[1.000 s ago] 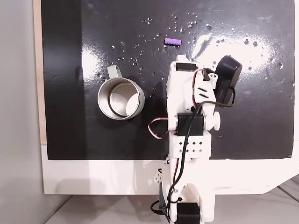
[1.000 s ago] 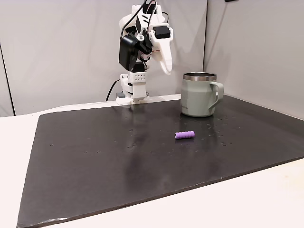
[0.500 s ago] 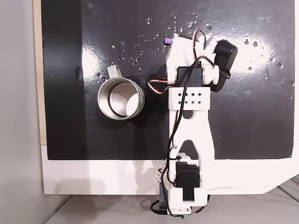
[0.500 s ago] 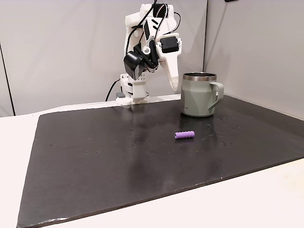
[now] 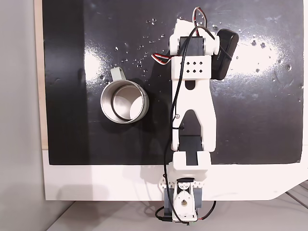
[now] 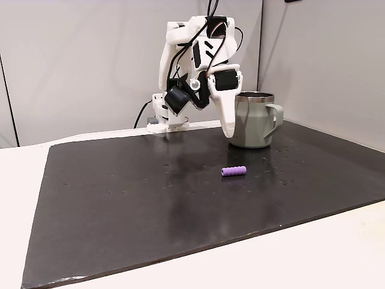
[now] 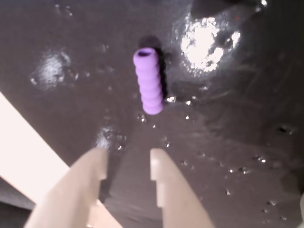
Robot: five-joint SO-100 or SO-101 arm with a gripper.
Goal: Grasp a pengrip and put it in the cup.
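pincer [image 7: 128,159] parted above pengrip [image 7: 148,81] (untouched), cup [image 6: 251,123] partly hidden

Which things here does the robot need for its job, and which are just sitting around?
Needed for the job:
- the purple pengrip, lying on the mat
- the silver cup, standing empty
- the gripper, open, just short of the pengrip

Just sitting around:
- the black mat that covers the table
- the small shiny specks on the mat

The arm [image 5: 192,91] hides the pengrip [image 7: 148,86] (wrist view blurred) from above.
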